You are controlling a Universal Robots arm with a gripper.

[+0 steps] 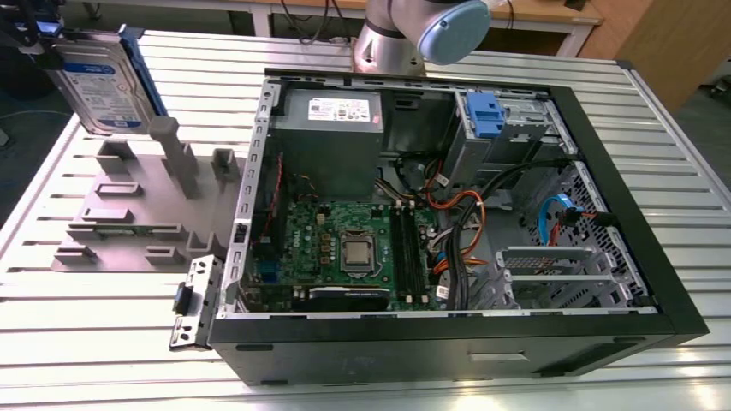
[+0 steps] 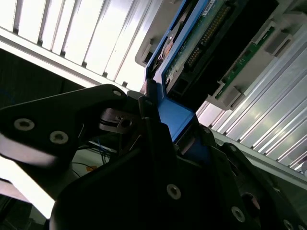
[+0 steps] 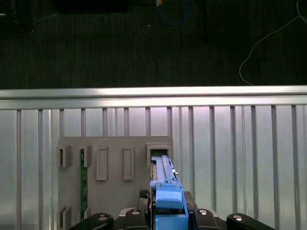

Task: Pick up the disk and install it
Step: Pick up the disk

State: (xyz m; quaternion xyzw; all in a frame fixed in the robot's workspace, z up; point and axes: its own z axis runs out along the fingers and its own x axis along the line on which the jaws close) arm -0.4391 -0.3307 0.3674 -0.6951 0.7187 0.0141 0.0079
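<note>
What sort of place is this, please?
Probably a robotics lab bench for computer assembly: a slotted aluminium table, an open computer case on it, and a robot arm whose end effector holds the disk.

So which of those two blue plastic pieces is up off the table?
The one framing the disk, held in the gripper above the grey rack; the other blue bracket sits inside the computer case.
</note>
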